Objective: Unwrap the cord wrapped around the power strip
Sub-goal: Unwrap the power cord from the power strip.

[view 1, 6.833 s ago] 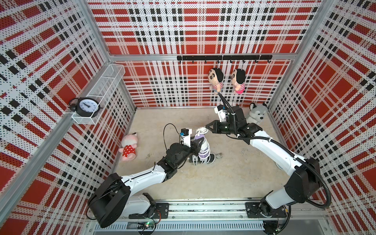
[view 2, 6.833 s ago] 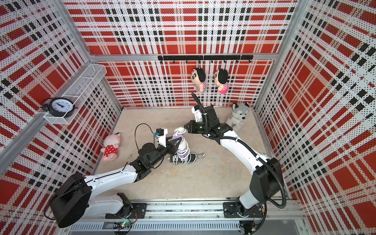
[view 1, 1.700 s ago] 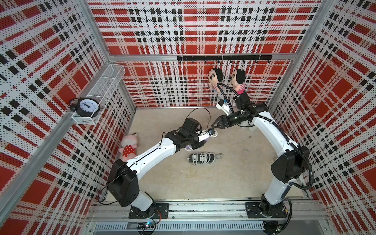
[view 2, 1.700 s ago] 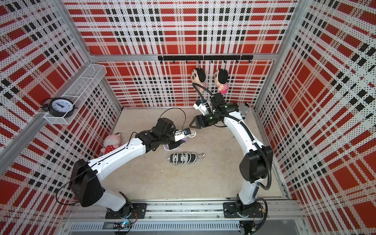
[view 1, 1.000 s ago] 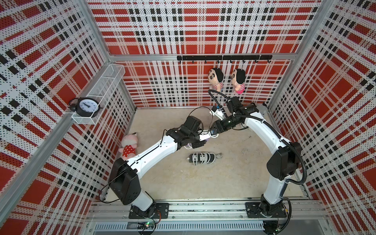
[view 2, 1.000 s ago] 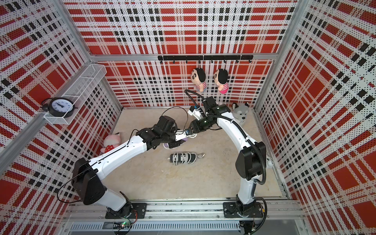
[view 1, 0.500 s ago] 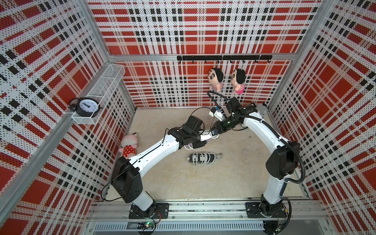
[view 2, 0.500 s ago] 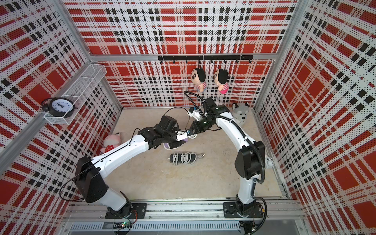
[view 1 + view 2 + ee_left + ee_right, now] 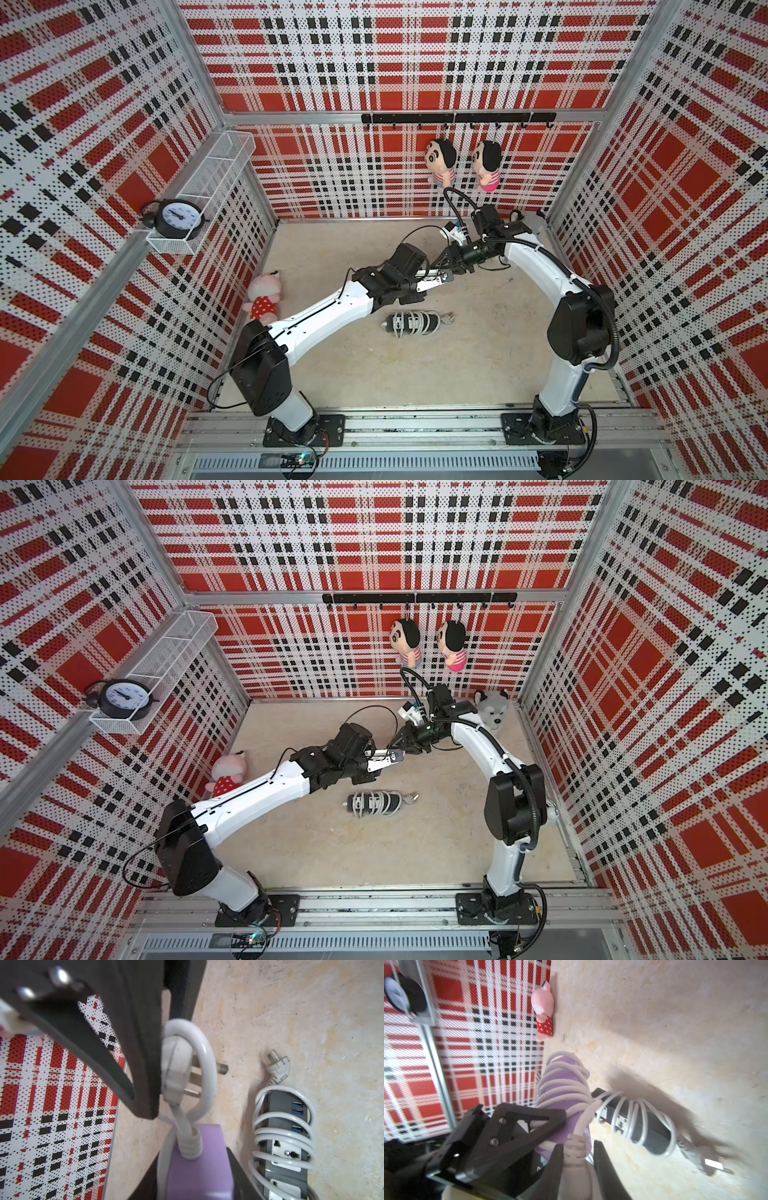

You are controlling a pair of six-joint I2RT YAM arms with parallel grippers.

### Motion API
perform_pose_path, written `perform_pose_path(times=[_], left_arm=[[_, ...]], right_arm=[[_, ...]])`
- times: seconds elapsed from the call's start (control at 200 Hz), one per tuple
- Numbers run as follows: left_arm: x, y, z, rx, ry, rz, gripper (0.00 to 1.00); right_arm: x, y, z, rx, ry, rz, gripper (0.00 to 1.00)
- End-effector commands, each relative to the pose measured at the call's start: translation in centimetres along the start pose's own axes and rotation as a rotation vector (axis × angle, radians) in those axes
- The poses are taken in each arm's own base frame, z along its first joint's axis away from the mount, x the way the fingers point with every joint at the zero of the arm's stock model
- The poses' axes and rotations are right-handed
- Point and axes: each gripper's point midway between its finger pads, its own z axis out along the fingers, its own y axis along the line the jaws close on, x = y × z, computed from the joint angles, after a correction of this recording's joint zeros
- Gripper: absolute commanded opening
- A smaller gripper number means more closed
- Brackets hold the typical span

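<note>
My left gripper (image 9: 199,1180) is shut on a purple power strip (image 9: 205,1159), held above the floor with white cord (image 9: 560,1093) wound around it in several turns. The cord's white plug (image 9: 176,1068) sticks out past the strip's end, and my right gripper (image 9: 578,1159) is shut on it, one black finger (image 9: 143,1068) flat against the plug. In both top views the left gripper (image 9: 432,283) and right gripper (image 9: 452,266) meet tip to tip over the middle of the floor. A loose loop of cord (image 9: 208,1059) curls round the plug.
A black power strip (image 9: 411,324) wrapped in white cord lies on the floor just in front of the grippers. A pink plush (image 9: 264,293) leans on the left wall, a husky plush (image 9: 492,710) sits at the back right. Two dolls (image 9: 440,160) hang on the back wall.
The right gripper has closed on the cord's plug. Both arms have stayed almost where they were, with the left still holding the purple strip.
</note>
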Motion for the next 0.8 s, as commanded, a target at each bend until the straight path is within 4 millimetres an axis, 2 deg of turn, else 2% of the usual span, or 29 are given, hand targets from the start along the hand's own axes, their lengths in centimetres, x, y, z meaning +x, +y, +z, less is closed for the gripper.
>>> perform_pose_path(times=[0.0, 0.07, 0.185, 0.386, 0.606, 0.721, 0.797], left_arm=[[-3.9, -3.6, -1.5, 0.112, -0.152, 0.095, 0.00], [-4.7, -3.7, -2.4, 0.124, -0.205, 0.094, 0.00], [-5.3, -4.2, -3.4, 0.147, -0.264, 0.099, 0.00], [-5.6, -5.2, -4.3, 0.219, -0.324, 0.080, 0.00], [-5.9, -4.8, -6.5, 0.312, -0.428, 0.052, 0.00], [-5.5, -4.8, -6.6, 0.345, -0.426, 0.050, 0.00], [-4.8, -5.0, -5.7, 0.353, -0.378, 0.049, 0.00]], right_arm=[[-5.0, 4.8, -3.0, -0.197, -0.218, -0.041, 0.09], [-5.6, 5.0, -4.1, -0.220, -0.276, -0.042, 0.08], [-6.3, 3.9, -5.9, -0.102, -0.341, -0.109, 0.06], [-7.1, 3.6, -7.5, -0.125, -0.415, -0.094, 0.05], [-6.6, 4.7, -8.4, -0.050, -0.396, -0.340, 0.04], [-6.1, 5.7, -8.4, -0.114, -0.357, -0.385, 0.05], [-6.3, 5.9, -8.8, -0.221, -0.346, -0.275, 0.05]])
